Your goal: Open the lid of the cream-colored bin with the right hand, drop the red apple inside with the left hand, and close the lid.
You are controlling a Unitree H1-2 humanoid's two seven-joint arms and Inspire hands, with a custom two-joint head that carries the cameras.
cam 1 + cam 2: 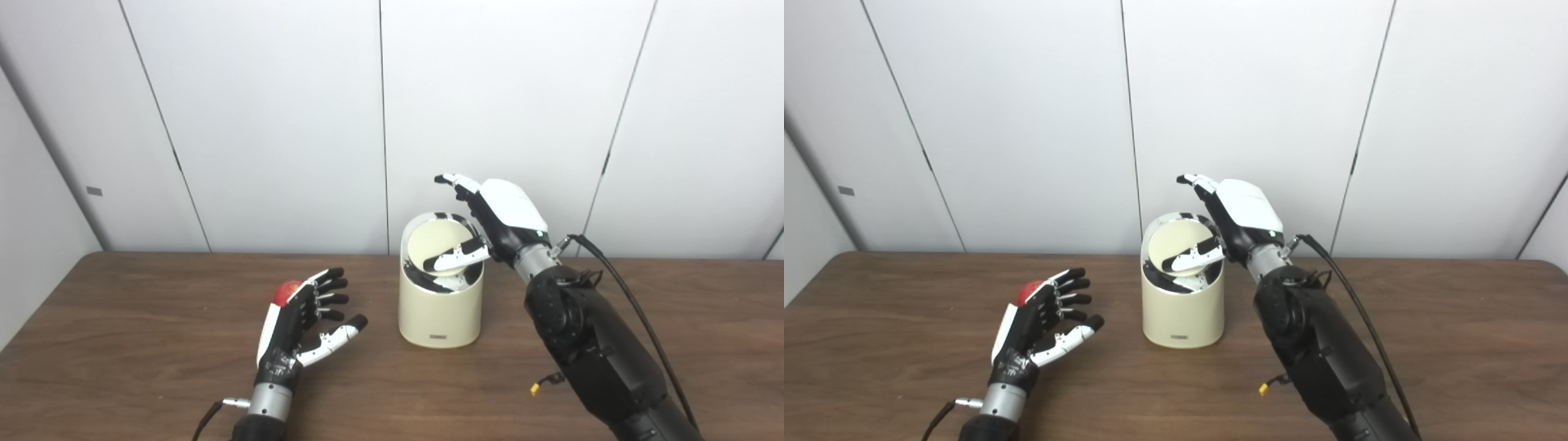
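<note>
The brown bench [122, 367] fills the bottom of the frame. In the middle stands the cream bin [438, 312]; its round lid [436, 245] is shut. The right robot hand [490, 226] hovers over the lid, fingers together, gripping nothing. The left robot hand [306, 318], lower left, is open beside the red apple [286, 293]. Opening, grabbing, dropping and closing are left, I think.

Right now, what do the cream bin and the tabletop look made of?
Cream-colored cylindrical bin: likely plastic or coated metal; smooth seamless wall, soft satin sheen. Its round swing lid is matching cream, in a glossy ring that mirrors the right hand. Dark brown table: wood or wood-look laminate, visible grain, matte.
</note>
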